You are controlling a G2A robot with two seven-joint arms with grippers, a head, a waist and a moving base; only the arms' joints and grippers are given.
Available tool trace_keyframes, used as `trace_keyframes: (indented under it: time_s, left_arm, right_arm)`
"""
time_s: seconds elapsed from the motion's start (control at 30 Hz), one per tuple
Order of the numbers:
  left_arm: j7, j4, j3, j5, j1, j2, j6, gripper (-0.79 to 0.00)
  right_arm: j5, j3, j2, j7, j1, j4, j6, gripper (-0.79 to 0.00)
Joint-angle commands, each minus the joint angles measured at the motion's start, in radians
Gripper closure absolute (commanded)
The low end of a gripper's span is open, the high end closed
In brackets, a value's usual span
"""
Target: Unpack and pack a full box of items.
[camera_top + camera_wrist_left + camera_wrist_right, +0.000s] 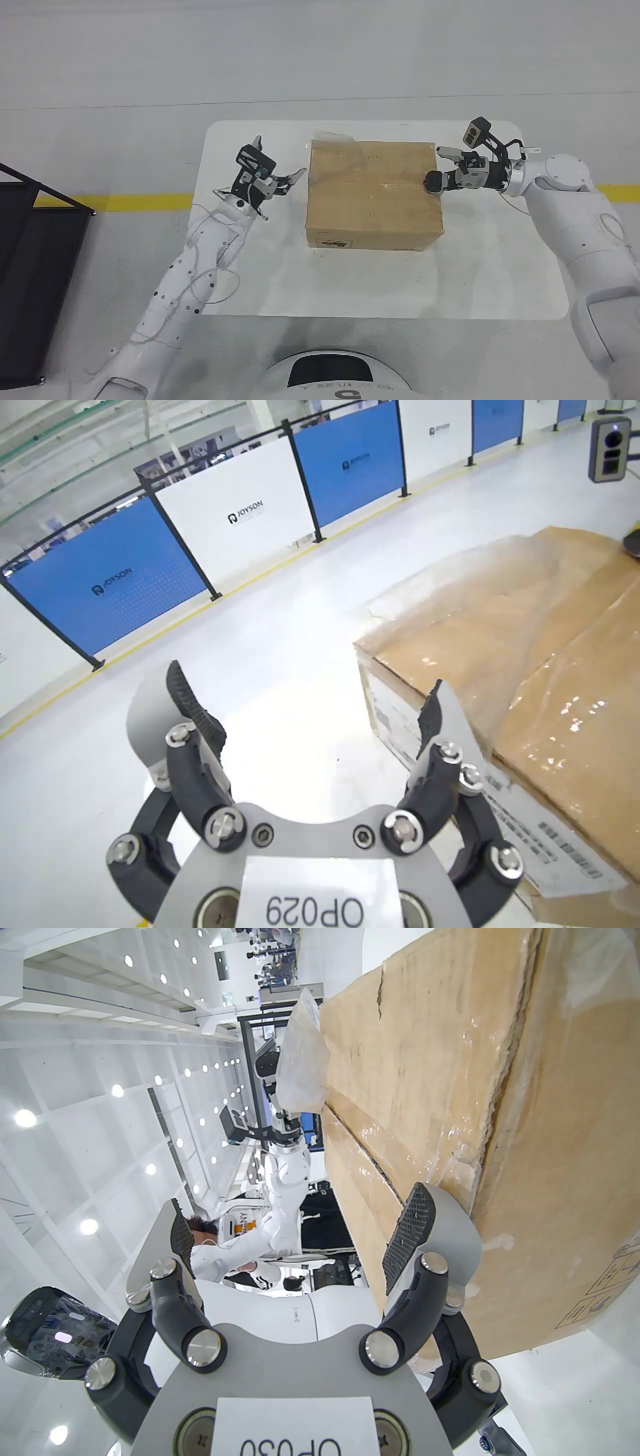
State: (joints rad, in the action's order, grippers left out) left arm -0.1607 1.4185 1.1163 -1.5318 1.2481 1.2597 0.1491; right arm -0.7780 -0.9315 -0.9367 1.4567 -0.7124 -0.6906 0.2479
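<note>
On a white rounded table point(480, 280), tape-glossed rectangular cardboard box point(375, 195), left gripper point(305, 680) spread apart, right gripper point(297, 1198) likewise apart.

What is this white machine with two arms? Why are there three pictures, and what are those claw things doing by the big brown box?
It is a robot with two arms. One picture looks down from a camera above its arms. The other two come from small cameras on its wrists, so each shows its own claw up close. The claws are called grippers. On the white table stands one closed cardboard box, with a bit of clear plastic poking out at its far edge. The left gripper is beside one end of the box, and the right gripper is at the other end, near the top edge. Both are open and hold nothing.
</note>
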Motion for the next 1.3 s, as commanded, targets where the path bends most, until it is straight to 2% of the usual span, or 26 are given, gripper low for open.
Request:
trace_keyframes:
  time_s: [0.0, 0.27, 0.53, 1.13, 1.27]
  left_arm:
    - [0.006, -0.026, -0.033, -0.004, -0.023, 0.008, 0.008, -0.785]
    - [0.009, -0.093, -0.076, -0.002, -0.072, 0.024, 0.015, -0.785]
    - [0.016, -0.069, -0.107, -0.111, -0.059, 0.022, 0.028, -0.785]
    - [-0.013, 0.019, -0.031, -0.129, 0.021, -0.002, 0.094, -0.785]
    - [-0.021, 0.032, 0.014, -0.085, 0.035, -0.007, 0.082, -0.785]
  right_arm:
    - [0.0, 0.0, 0.0, 0.0, 0.0, 0.0, 0.0, -0.785]
    - [0.0, 0.0, 0.0, 0.0, 0.0, 0.0, 0.0, -0.785]
    - [0.0, 0.0, 0.0, 0.0, 0.0, 0.0, 0.0, -0.785]
    - [0.0, 0.0, 0.0, 0.0, 0.0, 0.0, 0.0, -0.785]
    - [0.0, 0.0, 0.0, 0.0, 0.0, 0.0, 0.0, -0.785]
